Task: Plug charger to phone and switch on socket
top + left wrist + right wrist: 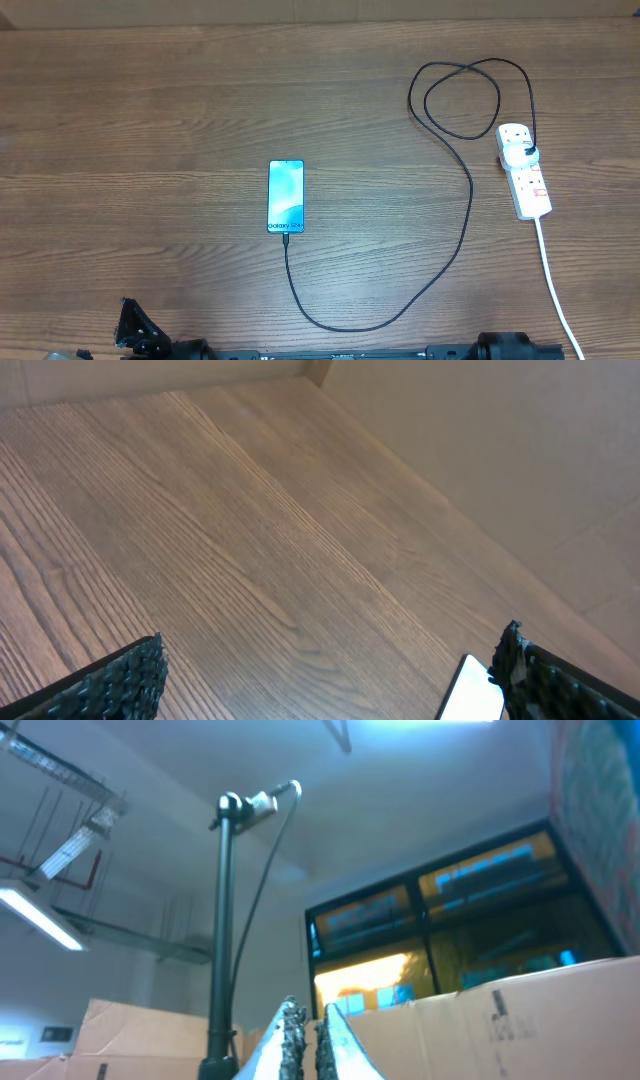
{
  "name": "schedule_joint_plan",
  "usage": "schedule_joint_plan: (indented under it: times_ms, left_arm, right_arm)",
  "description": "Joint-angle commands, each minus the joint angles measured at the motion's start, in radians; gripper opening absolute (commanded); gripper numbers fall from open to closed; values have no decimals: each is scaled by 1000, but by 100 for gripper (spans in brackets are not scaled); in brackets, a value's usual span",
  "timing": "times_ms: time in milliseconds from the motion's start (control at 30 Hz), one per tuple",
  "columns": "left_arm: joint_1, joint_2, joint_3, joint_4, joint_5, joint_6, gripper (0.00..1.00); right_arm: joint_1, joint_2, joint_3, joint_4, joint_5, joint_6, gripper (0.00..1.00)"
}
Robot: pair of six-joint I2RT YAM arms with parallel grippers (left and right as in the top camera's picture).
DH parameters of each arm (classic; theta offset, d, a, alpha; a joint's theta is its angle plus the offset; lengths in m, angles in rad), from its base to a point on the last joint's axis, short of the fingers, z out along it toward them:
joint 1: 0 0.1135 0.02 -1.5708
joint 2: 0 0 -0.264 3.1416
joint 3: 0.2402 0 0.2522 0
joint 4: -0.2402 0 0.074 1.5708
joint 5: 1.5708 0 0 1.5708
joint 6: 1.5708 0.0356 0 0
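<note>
Wood-grain table (150,120) | my left gripper (333,645) stood spread wide above bare boards | my right gripper (305,1020) pointed upward, fingers pressed together on nothing | one phone (286,196), light blue screen, lay mid-table | one black charger (468,215) cable ran from its near edge, looping to one white socket (527,180) on my right.

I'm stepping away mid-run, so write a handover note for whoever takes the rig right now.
Left gripper: open, empty, over bare table.
Right gripper: shut, nothing in it, pointing upward, away from the table.
Phone: flat mid-table, screen lit.
Charger: tip meets the phone's near edge and looks plugged in. Its plug sits in the socket on the right.
Left to do: confirm the tip is seated, then check the socket's switch. It is too small to read here.
</note>
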Motion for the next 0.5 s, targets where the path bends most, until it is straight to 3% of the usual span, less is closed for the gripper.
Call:
schedule_joint_plan:
  times_ms: [0,100,200,267,300,333,467]
  left_arm:
    - [9,-9,3,1,-15,-18,99]
    - [9,-9,3,1,-15,-18,100]
    - [10,-9,3,1,-15,-18,100]
    - [9,-8,3,1,-15,-18,100]
    - [10,-8,3,1,-15,-18,99]
    - [9,-9,3,1,-15,-18,99]
    - [10,-9,3,1,-15,-18,100]
  right_arm:
    - [1,-8,-6,-8,62,-12,8]
    - [-1,-8,-5,-4,55,-12,11]
    - [-3,-8,-11,1,77,-12,30]
    - [-3,-8,-36,19,114,-12,64]
    - [-3,-8,-63,47,127,-12,86]
    - [-3,-8,-94,88,134,-12,100]
    - [-3,-8,-221,266,134,-12,100]
